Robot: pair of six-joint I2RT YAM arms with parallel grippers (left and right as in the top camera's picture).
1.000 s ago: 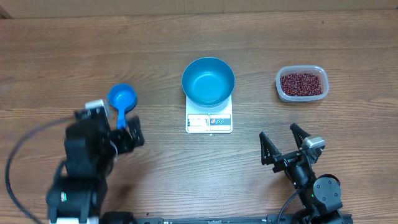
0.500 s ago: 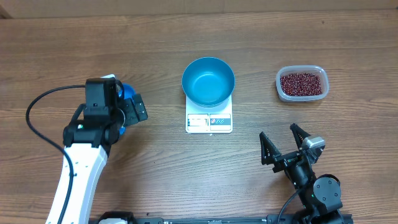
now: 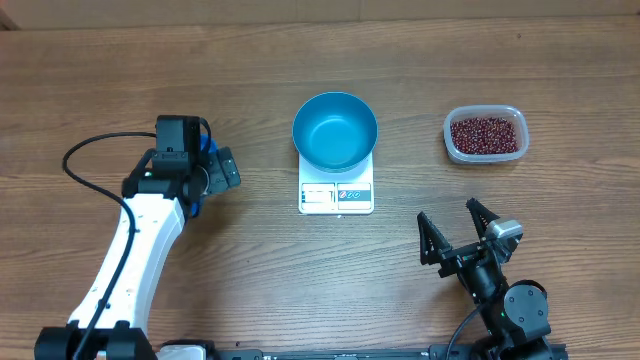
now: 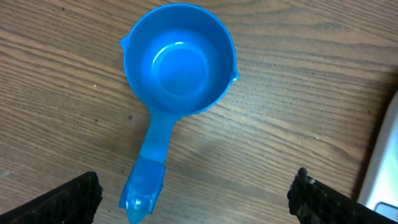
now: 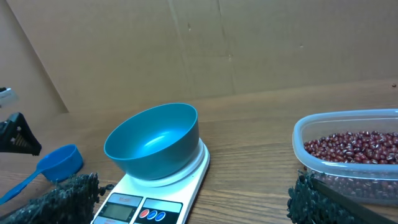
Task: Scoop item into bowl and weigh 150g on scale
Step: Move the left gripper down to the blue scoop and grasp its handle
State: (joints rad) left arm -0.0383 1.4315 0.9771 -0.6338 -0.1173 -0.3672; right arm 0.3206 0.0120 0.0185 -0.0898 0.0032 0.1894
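**Layout.** All items are carried on the wooden table [image 3: 300, 290]. The left arm [image 3: 135, 250] is extended over the table's left part. The right arm [image 3: 505, 305] is stationed at the near edge. The blue bowl [image 3: 335, 131] is seated on the white kitchen scale [image 3: 336, 196] at the centre and is empty. The clear plastic tub [image 3: 485, 135] is set well apart to the right of the bowl, and all the red-brown beans [image 3: 486, 134] are contained in it. The blue scoop [image 4: 177, 62] is laid flat to the left of the scale, cup upward and empty.

**End effectors.** The left gripper [image 4: 196, 199] is held above the scoop handle, with the jaws fully apart and nothing between them. The right gripper [image 3: 447, 216] is likewise spread wide and empty.

**Hazards.**
- The handle is thin and lies flush on the wood. If the descent is off-centre, the handle may be pressed by one finger and the scoop pivoted away.
- If only the handle tip is clamped, the loaded cup may sag.
- The scale's corner is near one left finger, and contact there would shift the bowl and corrupt the reading.
- Beans may be spilled on the long carry from tub to bowl.

**Obscured.**
- From overhead, the scoop is largely covered by the left gripper.
- The scale's display cannot be read, so its power and tare status cannot be determined.
- The finger bases are cut off in both wrist views.
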